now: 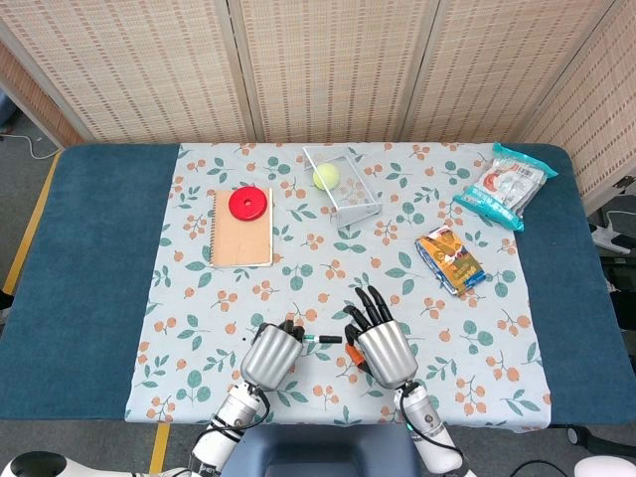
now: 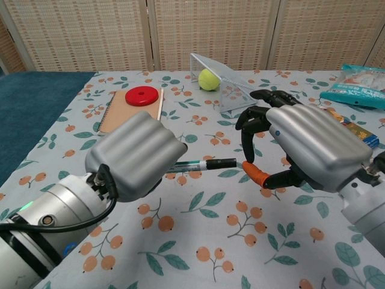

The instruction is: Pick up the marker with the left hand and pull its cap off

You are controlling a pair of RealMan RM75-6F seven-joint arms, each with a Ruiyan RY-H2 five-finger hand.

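We've got the marker [image 2: 201, 164] clamped in our left hand [image 2: 135, 153], tip end poking toward the right hand [image 2: 301, 147], whose curled fingers appear empty just off that end. If we tug off-axis, the marker could slip and drop onto the surface [image 2: 198, 241].

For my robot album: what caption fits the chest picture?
Left hand holds the marker; right hand fingers curl beside its tip.
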